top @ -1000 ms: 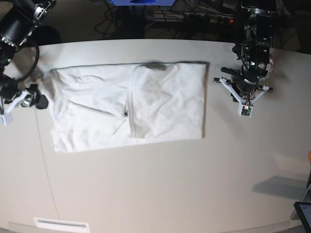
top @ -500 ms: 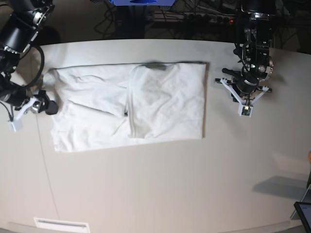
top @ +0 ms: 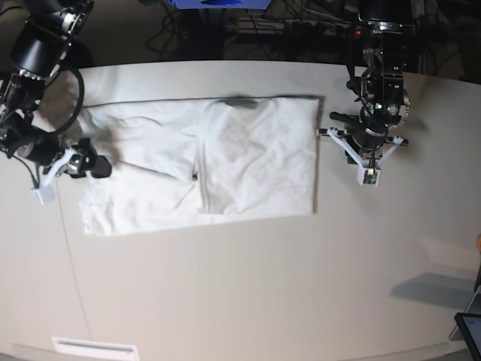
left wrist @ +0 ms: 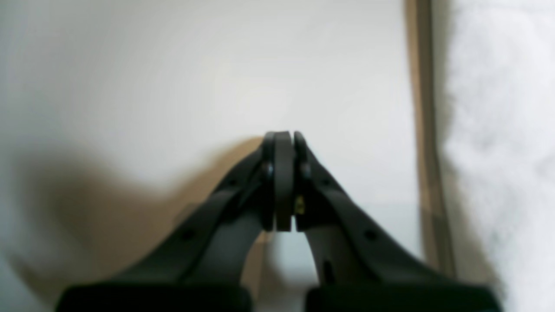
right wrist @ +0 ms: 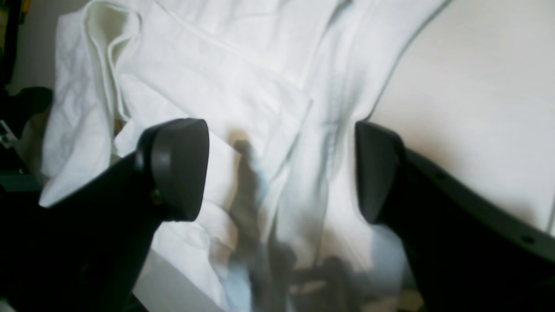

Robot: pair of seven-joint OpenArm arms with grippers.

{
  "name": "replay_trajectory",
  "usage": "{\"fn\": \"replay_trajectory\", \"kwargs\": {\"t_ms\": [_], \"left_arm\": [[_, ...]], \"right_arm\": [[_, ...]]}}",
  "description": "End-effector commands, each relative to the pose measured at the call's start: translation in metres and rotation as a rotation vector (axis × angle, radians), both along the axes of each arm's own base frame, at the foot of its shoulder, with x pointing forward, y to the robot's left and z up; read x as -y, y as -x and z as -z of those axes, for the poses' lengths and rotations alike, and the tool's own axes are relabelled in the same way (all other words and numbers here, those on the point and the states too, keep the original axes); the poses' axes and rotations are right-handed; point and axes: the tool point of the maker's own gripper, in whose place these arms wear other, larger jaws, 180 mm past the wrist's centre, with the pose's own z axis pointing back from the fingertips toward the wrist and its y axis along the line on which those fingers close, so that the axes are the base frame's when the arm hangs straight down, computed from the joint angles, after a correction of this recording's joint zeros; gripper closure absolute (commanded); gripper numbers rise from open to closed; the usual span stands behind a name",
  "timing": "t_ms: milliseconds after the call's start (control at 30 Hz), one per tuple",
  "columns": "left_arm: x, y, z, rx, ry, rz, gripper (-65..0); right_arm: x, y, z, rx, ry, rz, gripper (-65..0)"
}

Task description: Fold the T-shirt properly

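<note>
In the left wrist view nearly everything is out of focus: the left gripper fills the lower middle of the frame with its two dark fingers pressed flat together, nothing between them, and past them only the pale table and a soft white blur along the right edge, which is the T-shirt, with a brownish shadow line beside it. In the right wrist view the right gripper stands spread as wide as it goes, one pad at the left of the frame and one at the right, empty, with wrinkled layers and a turned hem of the shirt lying between and beyond them; the bottom of that frame is murky with shadow. No print is legible anywhere, since only plain white cloth shows. In the base view the T-shirt lies partly folded on the table in the upper middle of the frame, a flap doubled over its right half. The right gripper sits at the shirt's left edge, over the cloth; the left gripper hangs just beside the shirt's right edge, apart from it.
</note>
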Motion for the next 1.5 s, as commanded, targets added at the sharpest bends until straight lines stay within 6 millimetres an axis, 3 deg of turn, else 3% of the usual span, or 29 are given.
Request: {"fn": "replay_trajectory", "kwargs": {"t_ms": [0,200,600,767,1033,1267,1467], "left_arm": [[0.003,0.006,0.004,-0.038,0.010,0.009,0.0],[0.037,0.004,0.011,-0.053,0.032,0.098,-0.2],[0.047,-0.005,0.007,-0.031,0.058,0.095,-0.2],[0.046,-0.006,0.006,-0.029,0.058,0.092,-0.2],[0.056,-0.006,0.007,-0.028,0.076,0.102,-0.2],[0.092,-0.005,0.014,-0.052,0.098,0.194,-0.2],[0.118,-0.015,0.010,-0.030,0.148,0.210,-0.2]], "right_arm": [[0.005,0.009,0.007,-0.050,0.040,-0.023,-48.8],[-0.002,0.009,0.009,-0.052,0.028,-0.029,-48.6],[-0.021,0.012,0.014,-0.065,0.006,-0.067,-48.3],[-0.022,0.011,0.014,-0.064,0.005,-0.068,-33.4],[-0.019,0.009,0.012,-0.060,0.011,-0.068,-0.9],[-0.016,0.007,0.010,-0.052,0.019,-0.064,-0.4],[0.012,0.000,0.000,-0.010,0.075,-0.033,-0.3]]}}
